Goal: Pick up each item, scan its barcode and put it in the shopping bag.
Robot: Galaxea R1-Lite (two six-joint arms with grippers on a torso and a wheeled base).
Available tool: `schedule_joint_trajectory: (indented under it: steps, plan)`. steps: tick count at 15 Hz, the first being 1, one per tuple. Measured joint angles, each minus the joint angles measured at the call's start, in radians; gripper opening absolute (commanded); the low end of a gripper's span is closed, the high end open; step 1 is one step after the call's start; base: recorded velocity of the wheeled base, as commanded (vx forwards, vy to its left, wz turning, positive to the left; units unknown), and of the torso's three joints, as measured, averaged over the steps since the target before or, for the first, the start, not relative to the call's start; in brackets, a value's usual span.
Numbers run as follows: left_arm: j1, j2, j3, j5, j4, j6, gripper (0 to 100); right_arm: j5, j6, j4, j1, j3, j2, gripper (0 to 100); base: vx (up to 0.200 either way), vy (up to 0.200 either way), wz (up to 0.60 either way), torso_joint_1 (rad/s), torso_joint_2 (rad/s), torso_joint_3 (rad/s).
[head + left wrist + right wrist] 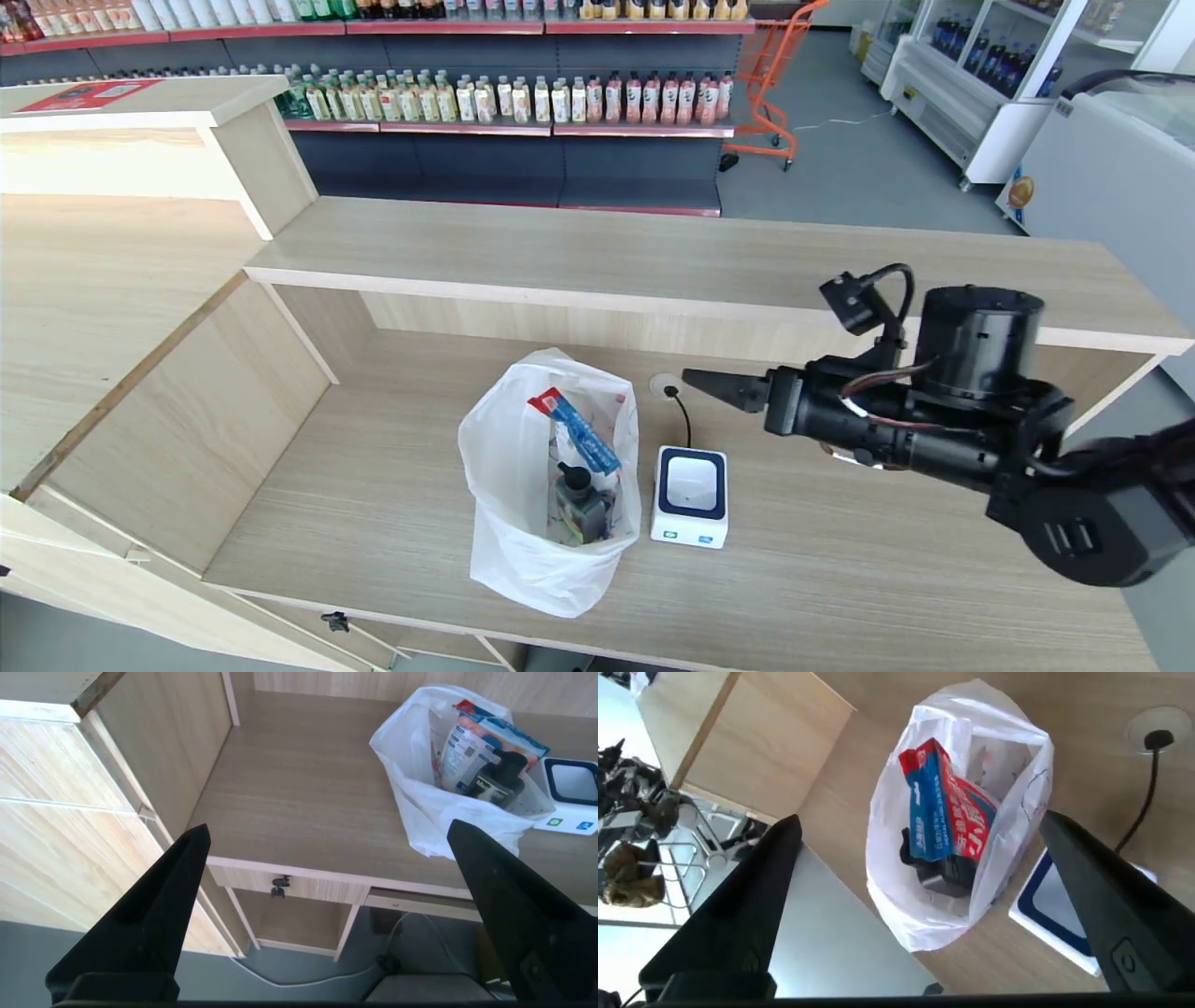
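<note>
Pale wood counter (840, 579) in a shop's checkout bay carries the work. The shopping bag (499, 523) stands on it, below and a little beyond the tips of the right gripper (709, 383), along the line the fingers point. Its mouth gapes upward. Inside, a blue-and-red packet (583, 434) leans upright over a dark bottle (571, 481), with more goods under them that I cannot make out. The scanner (691, 495) sits just beside the bag, nearly under the right gripper's tips, and its cable runs to a grommet (666, 385) close below those tips.

The right gripper hangs above the counter with its fingers spread wide and nothing between them. The left gripper (329, 829) is likewise spread wide and empty, high by the counter's near edge, well apart from the bag, which lies ahead of it toward the robot's right.

No loose item lies on the counter, so the packing looks done or close to it. The sound move would be to raise the right arm straight up before drawing it back, since a low sweep could catch the bag's limp rim, nudge the scanner or drag the cable. Any further item should have its barcode turned to the scanner's window before it goes over the bag's mouth.

Beyond the counter, shelves of bottled drinks (523, 98) line the aisle.
</note>
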Motion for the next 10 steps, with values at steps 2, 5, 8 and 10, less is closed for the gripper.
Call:
schedule_joint_trajectory:
  steps: [2,5,8,10]
  plan:
    - [0.000,0.000,0.000,0.000,0.000,0.000,100,-0.033,-0.074,0.079,-0.081,0.231,-0.286,100,0.000,0.000,0.00,0.000,0.00,0.000]
    - [0.000,0.000,0.000,0.000,0.000,0.000,100,-0.140,-0.143,0.303,-0.204,0.487,-0.755,100,0.000,0.000,0.00,0.000,0.00,0.000]
    - [0.000,0.000,0.000,0.000,0.000,0.000,100,-0.273,-0.187,0.631,-0.306,0.608,-1.216,100,0.000,0.000,0.00,0.000,0.00,0.000]
    - [0.000,0.000,0.000,0.000,0.000,0.000,100,-0.364,-0.243,0.780,-0.365,0.658,-1.450,100,0.000,0.000,0.00,0.000,0.00,0.000]
